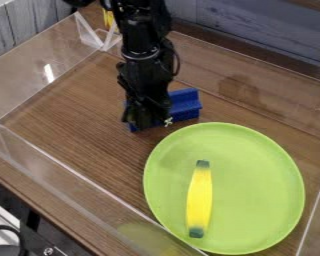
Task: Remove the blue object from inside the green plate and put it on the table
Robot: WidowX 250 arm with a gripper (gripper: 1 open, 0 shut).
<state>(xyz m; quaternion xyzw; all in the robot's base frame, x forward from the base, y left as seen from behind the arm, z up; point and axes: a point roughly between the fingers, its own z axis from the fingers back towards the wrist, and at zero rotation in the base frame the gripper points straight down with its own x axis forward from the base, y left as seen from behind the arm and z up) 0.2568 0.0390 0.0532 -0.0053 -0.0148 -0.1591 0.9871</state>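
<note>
The blue object (186, 103) lies on the brown table (69, 110), just off the upper-left rim of the green plate (263, 160). My gripper (148, 121) points straight down at the block's left end and hides that end. Its fingers stand together, shut, with nothing visible between them. The plate holds only a slim yellow banana-shaped piece (199, 200).
Clear acrylic walls (43, 70) edge the table on the left and front. A yellow-and-blue can (119, 15) stands at the back, behind the arm. The plate fills the front right of the table.
</note>
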